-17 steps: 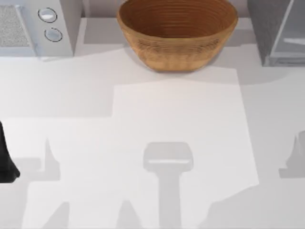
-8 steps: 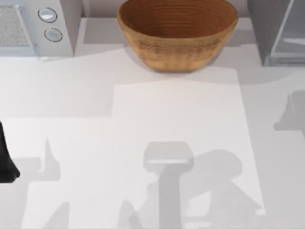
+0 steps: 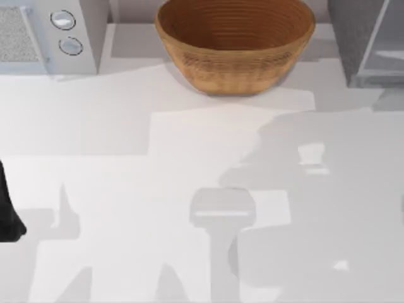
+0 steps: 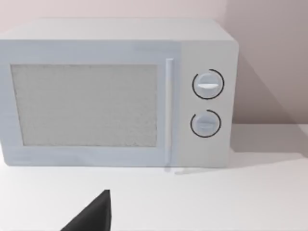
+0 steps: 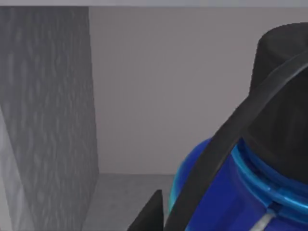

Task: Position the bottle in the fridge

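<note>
The bottle [image 5: 231, 202], blue-shouldered with a round black cap [image 5: 284, 53], sits close in the right wrist view. My right gripper [image 5: 192, 192] is shut on it, one dark finger [image 5: 216, 154] crossing its neck. Right behind the bottle are the fridge's grey speckled wall [image 5: 43, 120] and a pale smooth inner wall. From above, the fridge [image 3: 353, 38] stands at the table's back right corner, its pale door panel [image 3: 386, 44] angled out. My left arm [image 3: 7, 208] is parked at the table's left edge.
A large woven basket [image 3: 235, 44] stands at the back middle. A light-grey microwave [image 3: 50, 35] with two round dials sits at the back left, and faces the left wrist camera [image 4: 115, 96]. A broad shadow covers the table's right half.
A large arm shadow has spread from the table's front middle across its right half, toward the fridge. The left arm has not moved.
</note>
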You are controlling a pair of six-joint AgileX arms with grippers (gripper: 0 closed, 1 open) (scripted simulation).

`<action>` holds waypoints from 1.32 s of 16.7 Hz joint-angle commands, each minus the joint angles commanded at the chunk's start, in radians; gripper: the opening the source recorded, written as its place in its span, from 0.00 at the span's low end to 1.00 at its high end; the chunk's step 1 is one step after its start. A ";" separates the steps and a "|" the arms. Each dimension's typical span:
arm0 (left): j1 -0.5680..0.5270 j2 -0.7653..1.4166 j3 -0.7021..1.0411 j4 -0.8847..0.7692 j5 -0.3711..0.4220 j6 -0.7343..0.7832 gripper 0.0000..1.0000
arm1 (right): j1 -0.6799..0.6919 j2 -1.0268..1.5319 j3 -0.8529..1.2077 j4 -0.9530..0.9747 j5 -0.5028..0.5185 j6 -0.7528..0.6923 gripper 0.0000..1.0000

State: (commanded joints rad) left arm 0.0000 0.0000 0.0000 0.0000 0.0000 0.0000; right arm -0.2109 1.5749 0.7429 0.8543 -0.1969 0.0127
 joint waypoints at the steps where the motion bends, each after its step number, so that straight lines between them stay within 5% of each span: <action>1: 0.000 0.000 0.000 0.000 0.000 0.000 1.00 | -0.012 0.091 0.040 0.046 -0.011 0.000 0.01; 9: 0.000 0.000 0.000 0.000 0.000 0.000 1.00 | -0.067 0.526 0.235 0.271 -0.062 0.002 0.01; 22: 0.000 0.000 0.000 0.000 0.000 0.000 1.00 | -0.041 0.646 0.451 0.174 -0.042 0.007 0.01</action>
State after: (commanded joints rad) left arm 0.0000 0.0000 0.0000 0.0000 0.0000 0.0000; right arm -0.2522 2.2207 1.1935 1.0282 -0.2385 0.0196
